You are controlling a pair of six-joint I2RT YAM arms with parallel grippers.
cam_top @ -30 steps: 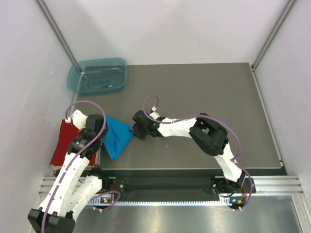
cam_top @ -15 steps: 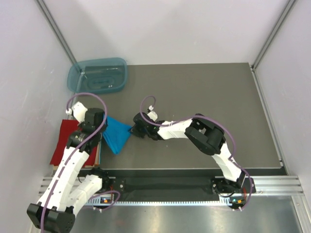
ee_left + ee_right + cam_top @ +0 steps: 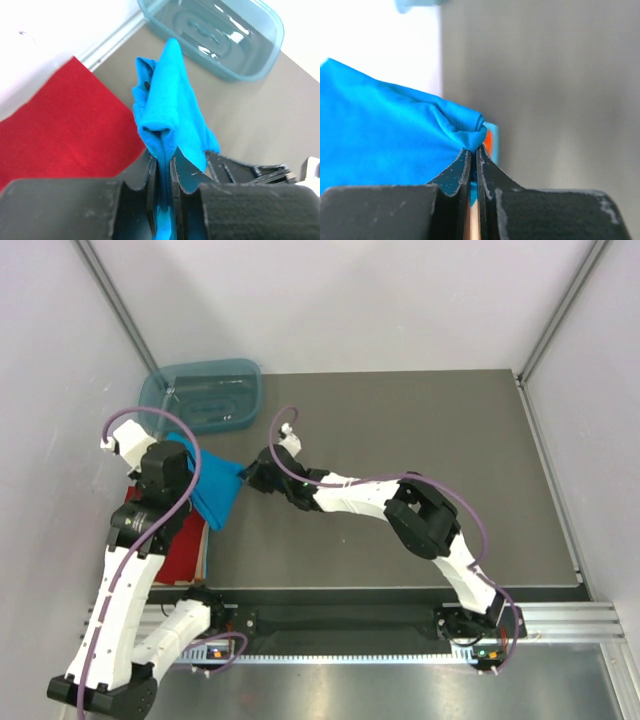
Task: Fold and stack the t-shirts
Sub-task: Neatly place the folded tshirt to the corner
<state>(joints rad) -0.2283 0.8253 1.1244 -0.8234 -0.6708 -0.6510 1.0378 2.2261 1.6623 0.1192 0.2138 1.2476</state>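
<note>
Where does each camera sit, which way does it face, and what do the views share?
Top external: above and behind the bases, looking down on the table; left arm and right arm show.
Left wrist: on the left arm, looking along the left pincer toward the tub and red t-shirt.
Right wrist: on the right arm, looking along the right pincer across the table.
Shared: all show the blue t-shirt, gripped by both pincers.

- Flat dark grey table (image 3: 420, 440), matte, evenly lit.
- Plain pale walls (image 3: 340, 300), close on three sides.
- Slanted metal posts (image 3: 115, 305) at the far corners.
- Ribbed metal rail (image 3: 560, 620) along the near edge, possibly aluminium.
</note>
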